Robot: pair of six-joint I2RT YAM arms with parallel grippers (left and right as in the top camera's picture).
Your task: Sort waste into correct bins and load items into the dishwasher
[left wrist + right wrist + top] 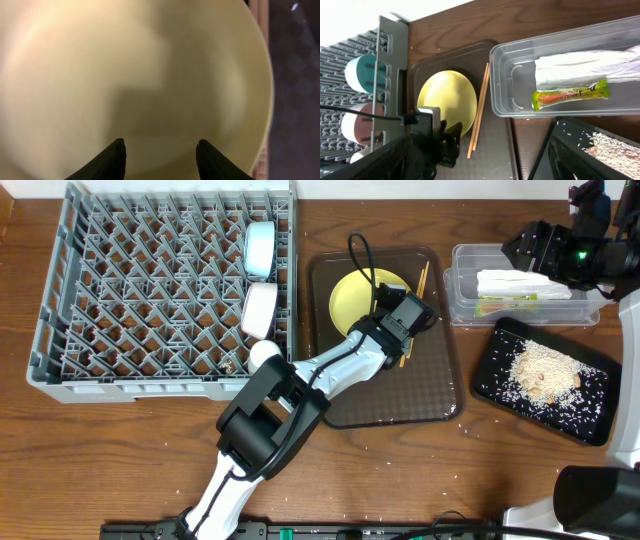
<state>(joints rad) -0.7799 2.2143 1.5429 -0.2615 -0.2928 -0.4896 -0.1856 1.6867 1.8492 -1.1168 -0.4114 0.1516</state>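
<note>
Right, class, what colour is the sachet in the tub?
Green and yellow; the sachet shows best in the right wrist view.

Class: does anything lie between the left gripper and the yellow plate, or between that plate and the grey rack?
Nothing visible separates the left gripper from the yellow plate; its open fingers hang over bare plate. Toward the grey rack, only the brown tray's rim and the rack's wall intervene. The chopsticks lie on the other side.

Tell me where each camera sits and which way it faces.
Overhead: above the table, facing straight down on dish rack, left arm, right arm.
Left wrist: close above the yellow plate, facing down; left hand at bottom.
Right wrist: raised at right, facing clear tub and chopsticks; its fingers in lower corners.
Shared: all three show the yellow plate.
</note>
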